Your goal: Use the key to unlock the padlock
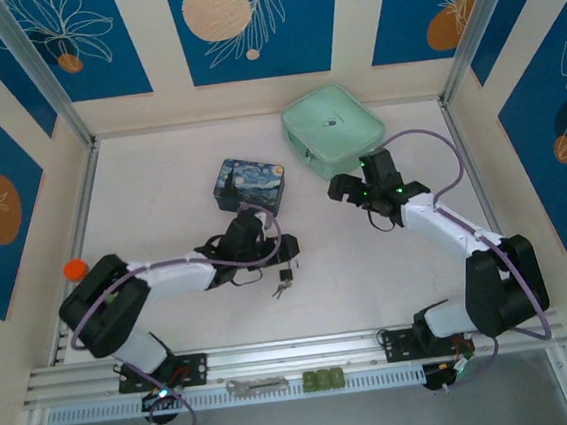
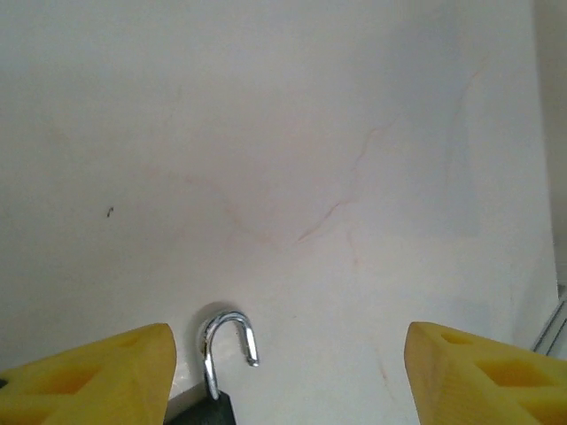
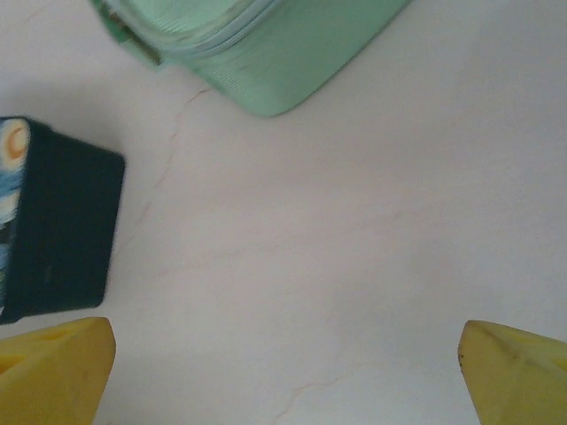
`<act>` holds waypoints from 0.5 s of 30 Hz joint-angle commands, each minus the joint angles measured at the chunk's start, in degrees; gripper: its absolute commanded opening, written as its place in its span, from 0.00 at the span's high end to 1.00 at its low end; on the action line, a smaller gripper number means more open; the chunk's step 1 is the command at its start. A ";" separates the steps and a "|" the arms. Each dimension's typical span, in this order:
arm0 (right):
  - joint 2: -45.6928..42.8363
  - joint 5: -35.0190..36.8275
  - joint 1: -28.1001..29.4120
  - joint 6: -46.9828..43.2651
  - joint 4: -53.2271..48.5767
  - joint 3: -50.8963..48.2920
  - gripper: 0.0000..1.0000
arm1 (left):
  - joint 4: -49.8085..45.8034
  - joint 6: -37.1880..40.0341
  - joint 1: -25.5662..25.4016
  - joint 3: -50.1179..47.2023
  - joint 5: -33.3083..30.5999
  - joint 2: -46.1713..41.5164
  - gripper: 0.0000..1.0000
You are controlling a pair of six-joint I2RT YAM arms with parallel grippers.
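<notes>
Left gripper (image 2: 288,376): yellow fingers spread wide over the table (image 1: 159,174), gripping nothing.
Tin (image 1: 251,182): blue-and-yellow painted box, lying behind the left arm's tip in the top view.
Key (image 1: 279,291): a tiny silvery cluster on the table just in front of the padlock, on the side nearer the arm bases. It is too small to tell which way it points.
Padlock (image 2: 209,411): on the table between the left gripper's fingers, close to the left one.
Padlock's axis: runs bottom to top in the left wrist view, with the dark body nearest the lens and the shackle (image 2: 211,367) pointing away.
Shackle: the long leg enters the body, while the short leg ends free over bare table.
Cut off: the frame's lower edge clips the body, and the keyhole is out of sight.
Case (image 1: 334,130): pale green with a zip, lying behind the right arm.
Right gripper (image 3: 288,372): fingers far apart and empty, above bare table between tin and case.
</notes>
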 commanded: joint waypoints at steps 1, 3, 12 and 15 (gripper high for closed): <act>-1.55 0.91 -3.53 -8.00 3.20 -1.74 0.01 | -5.71 5.85 3.21 -0.37 -5.80 -6.49 0.24; -1.38 2.45 -5.89 -11.85 5.34 -2.83 0.01 | -10.23 9.83 6.24 0.38 -9.18 -9.70 0.18; -0.38 3.15 -14.59 -23.01 19.55 -10.11 0.01 | -20.02 28.21 24.62 4.48 -23.91 -17.84 0.01; 0.57 1.39 -15.92 -23.77 28.34 -14.67 0.01 | -17.60 33.22 28.69 2.78 -30.10 -19.70 0.01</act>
